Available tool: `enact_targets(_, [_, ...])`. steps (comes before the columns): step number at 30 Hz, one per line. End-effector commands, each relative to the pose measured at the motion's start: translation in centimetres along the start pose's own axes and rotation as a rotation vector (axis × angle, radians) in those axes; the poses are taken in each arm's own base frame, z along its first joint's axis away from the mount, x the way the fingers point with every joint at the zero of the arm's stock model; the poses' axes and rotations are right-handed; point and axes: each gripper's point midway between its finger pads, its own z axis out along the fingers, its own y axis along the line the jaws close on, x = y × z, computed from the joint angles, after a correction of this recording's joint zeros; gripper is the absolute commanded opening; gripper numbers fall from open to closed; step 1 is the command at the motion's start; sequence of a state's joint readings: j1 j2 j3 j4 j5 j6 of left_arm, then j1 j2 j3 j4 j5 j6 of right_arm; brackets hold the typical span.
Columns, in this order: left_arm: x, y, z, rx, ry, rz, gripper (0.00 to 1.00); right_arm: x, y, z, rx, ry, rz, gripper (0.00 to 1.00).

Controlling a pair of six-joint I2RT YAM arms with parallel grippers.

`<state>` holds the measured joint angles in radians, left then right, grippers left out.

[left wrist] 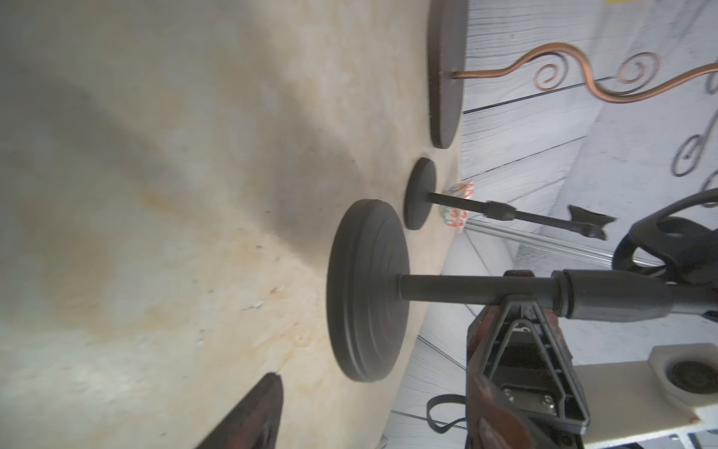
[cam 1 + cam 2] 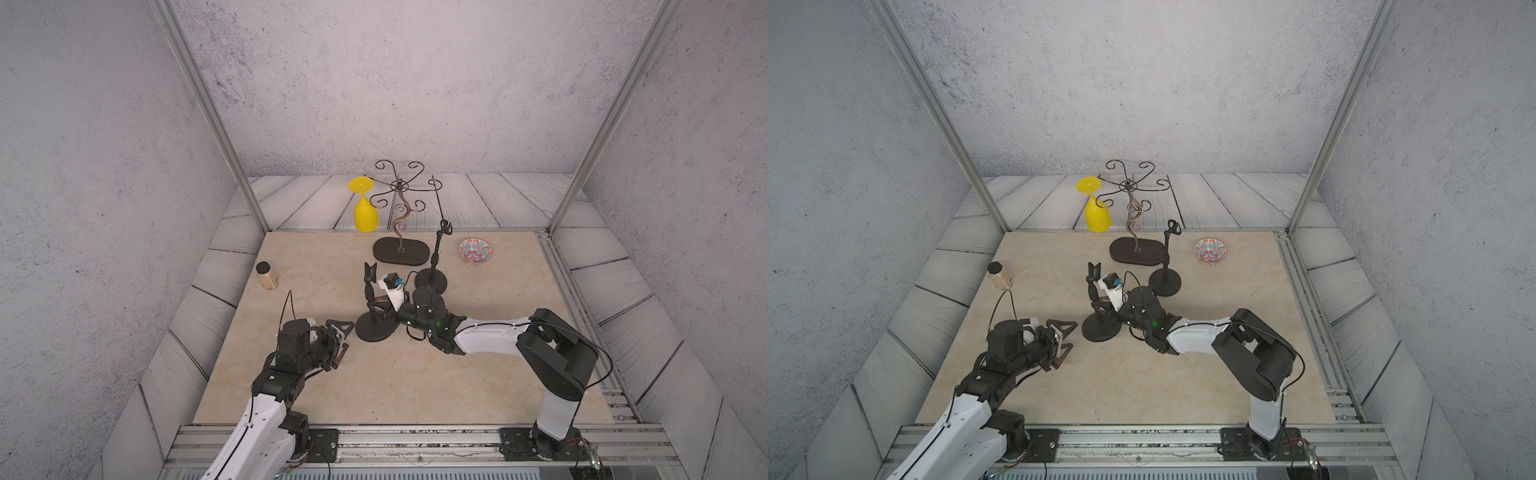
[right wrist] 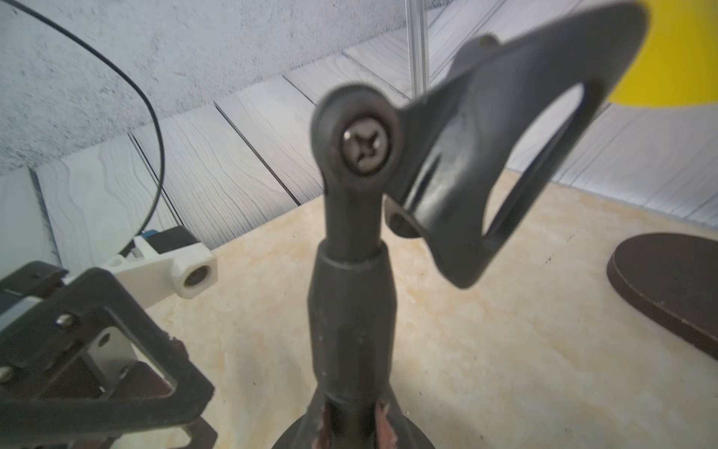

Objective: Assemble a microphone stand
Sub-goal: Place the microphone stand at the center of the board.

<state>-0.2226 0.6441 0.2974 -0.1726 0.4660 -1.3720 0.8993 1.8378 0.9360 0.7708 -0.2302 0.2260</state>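
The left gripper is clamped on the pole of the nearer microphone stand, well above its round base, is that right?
Not quite: the right gripper is the one clamped on the pole of the nearer microphone stand, well above its round base; the right wrist view shows it. In a top view, the left gripper stands open beside the base.

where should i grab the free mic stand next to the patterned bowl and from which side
Probably its thin upright pole, low, just above the round base, jaws level. Come from the robot's side: the rack base sits close behind it to the left and the bowl to the right, and the clip on top is small and tilted.
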Motion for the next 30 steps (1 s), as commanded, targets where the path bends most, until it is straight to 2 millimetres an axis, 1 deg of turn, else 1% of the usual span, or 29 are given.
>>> enact_targets(1, [-0.1,2.3,-0.2,-0.075,-0.024,0.070,0.77,-3.7,0.7,-0.3,-0.040,-0.194,-0.046,0.02])
enact_targets(3, [-0.2,2.2,-0.4,-0.075,-0.031,0.097,0.77,-3.0,0.7,-0.3,-0.043,-0.202,-0.051,0.02])
enact_targets(6, [-0.6,0.8,-0.9,-0.066,-0.049,0.184,0.75,-1.3,0.4,-0.3,-0.043,-0.194,-0.057,0.02])
enact_targets(9, [-0.8,-0.8,-1.6,-0.080,-0.048,0.315,0.72,0.6,0.0,-0.4,-0.038,-0.184,-0.053,0.03])
enact_targets(13, [-0.6,-2.7,-2.2,-0.107,-0.018,0.483,0.69,2.6,-0.3,-0.8,-0.033,-0.175,-0.050,0.05])
enact_targets(17, [0.0,-4.2,-2.1,-0.126,0.008,0.620,0.67,4.3,-0.4,-1.1,-0.029,-0.146,-0.059,0.09])
enact_targets(18, [0.2,-4.6,-2.0,-0.135,0.009,0.667,0.66,4.6,-0.4,-1.2,-0.030,-0.141,-0.063,0.11])
enact_targets(19, [0.5,-4.8,-1.9,-0.148,0.014,0.707,0.67,4.8,-0.4,-1.4,-0.028,-0.138,-0.063,0.16])
enact_targets(21, [1.2,-5.6,-1.5,-0.173,0.026,0.802,0.67,5.1,-0.4,-1.9,-0.021,-0.137,-0.069,0.38])
enact_targets(23, [1.9,-6.4,-0.9,-0.189,0.042,0.871,0.66,5.2,-0.3,-2.7,-0.014,-0.132,-0.068,0.53])
enact_targets(24, [2.0,-6.9,-0.7,-0.199,0.041,0.907,0.66,5.0,-0.2,-3.1,-0.015,-0.133,-0.069,0.57])
enact_targets(26, [2.4,-7.5,0.0,-0.221,0.053,0.967,0.66,5.2,0.1,-4.0,-0.014,-0.123,-0.068,0.62])
enact_targets(30, [2.8,-8.8,1.4,-0.251,0.072,1.057,0.63,5.7,0.6,-5.7,-0.013,-0.109,-0.052,0.64])
